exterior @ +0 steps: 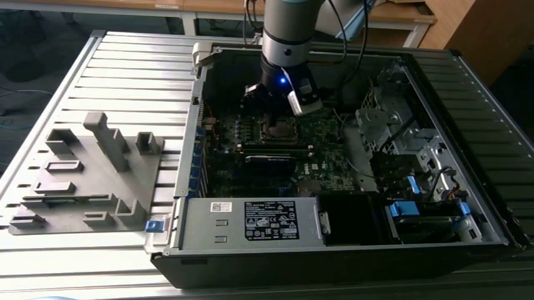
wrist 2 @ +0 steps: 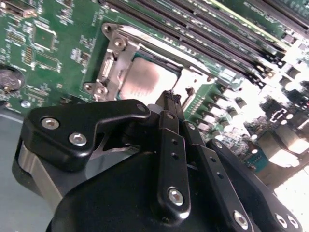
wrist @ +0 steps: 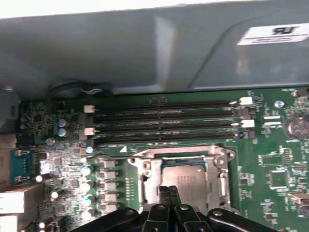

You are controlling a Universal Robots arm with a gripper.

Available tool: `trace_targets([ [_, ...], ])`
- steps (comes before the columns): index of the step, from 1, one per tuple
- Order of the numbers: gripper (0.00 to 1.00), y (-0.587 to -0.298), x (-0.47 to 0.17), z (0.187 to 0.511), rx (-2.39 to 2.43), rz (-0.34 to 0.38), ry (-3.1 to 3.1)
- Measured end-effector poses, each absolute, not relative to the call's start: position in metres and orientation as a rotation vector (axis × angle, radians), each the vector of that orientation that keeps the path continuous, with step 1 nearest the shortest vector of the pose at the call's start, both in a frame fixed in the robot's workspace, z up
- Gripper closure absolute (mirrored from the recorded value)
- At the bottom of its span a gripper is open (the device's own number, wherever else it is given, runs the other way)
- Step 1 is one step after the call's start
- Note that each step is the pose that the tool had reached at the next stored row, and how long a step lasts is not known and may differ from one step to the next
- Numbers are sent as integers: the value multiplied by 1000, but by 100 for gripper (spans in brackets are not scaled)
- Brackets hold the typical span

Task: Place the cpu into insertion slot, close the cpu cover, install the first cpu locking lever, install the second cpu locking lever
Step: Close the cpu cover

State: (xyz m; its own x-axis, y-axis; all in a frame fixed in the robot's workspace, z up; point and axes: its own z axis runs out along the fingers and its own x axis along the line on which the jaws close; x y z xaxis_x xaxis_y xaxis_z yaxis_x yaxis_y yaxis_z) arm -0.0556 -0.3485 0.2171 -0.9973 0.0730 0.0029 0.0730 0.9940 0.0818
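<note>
Grey slatted table [exterior: 125,75], one open computer case [exterior: 334,265]. One cpu [wrist: 186,176] seated in socket [exterior: 279,129], framed by one cpu cover [wrist: 147,169]. One gripper [wrist: 169,188], fingers [wrist: 164,194] pressed together, at socket edge.

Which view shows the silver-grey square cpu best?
The first wrist view: the flat silver-grey square cpu lies face-on, one edge behind the black gripper. The second wrist view shows it aslant, partly behind the gripper; in the exterior view it is too small to make out.

wooden desks [exterior: 401,17] behind grey slatted table [exterior: 134,75]
</note>
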Motion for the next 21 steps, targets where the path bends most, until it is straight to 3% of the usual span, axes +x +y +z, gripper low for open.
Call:
trace_targets([
  [21, 89, -355, -69, 204, 115, 128, 3136],
])
